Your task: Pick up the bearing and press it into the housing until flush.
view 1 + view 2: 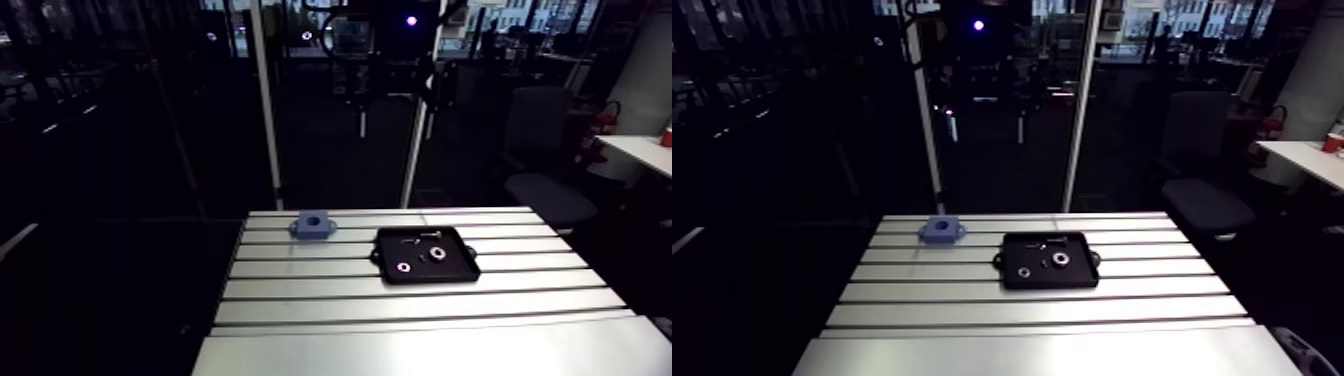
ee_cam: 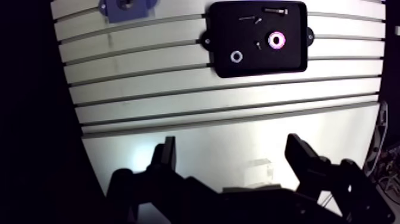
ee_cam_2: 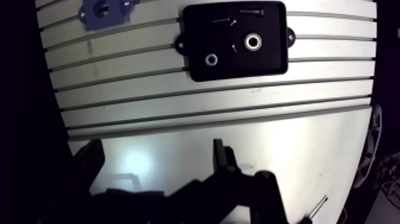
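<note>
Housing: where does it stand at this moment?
In the arm view the blue housing stands near the far edge of the table, to the left of the black tray and apart from it.

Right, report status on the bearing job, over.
Gripper open, empty, back from the black tray. Bearing lying in tray, untouched; blue housing bore empty, beside tray. Smaller ring and screws near bearing.
</note>
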{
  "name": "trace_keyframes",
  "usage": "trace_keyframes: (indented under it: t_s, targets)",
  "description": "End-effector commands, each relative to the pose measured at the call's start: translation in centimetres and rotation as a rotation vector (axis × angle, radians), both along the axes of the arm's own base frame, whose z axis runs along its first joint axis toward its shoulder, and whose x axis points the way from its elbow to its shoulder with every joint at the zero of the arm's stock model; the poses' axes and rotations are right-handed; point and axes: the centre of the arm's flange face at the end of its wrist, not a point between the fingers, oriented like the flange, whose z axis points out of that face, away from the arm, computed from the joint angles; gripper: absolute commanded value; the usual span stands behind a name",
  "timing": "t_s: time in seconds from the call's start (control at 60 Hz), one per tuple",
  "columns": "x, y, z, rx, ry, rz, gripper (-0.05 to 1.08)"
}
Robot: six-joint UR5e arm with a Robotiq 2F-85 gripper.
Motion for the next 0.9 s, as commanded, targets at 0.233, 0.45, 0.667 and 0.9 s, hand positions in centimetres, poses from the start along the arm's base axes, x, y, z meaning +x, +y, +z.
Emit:
trace_keyframes:
  t_s: [0.233, 0.45, 0.667, 0.9]
  targets:
    - [-0.6, -2.7, 0.5, 0.015, -0.005, 0.059, 0.01]
    - [-0.8, -2.7, 0.3, 0.016, -0.004, 0.059, 0.01]
    - [-1.6, -1.4, 0.3, 0.028, -0.001, 0.082, 0.01]
    - [-3.9, 3.9, -2.8, 0.023, -0.022, 0.138, 0.01]
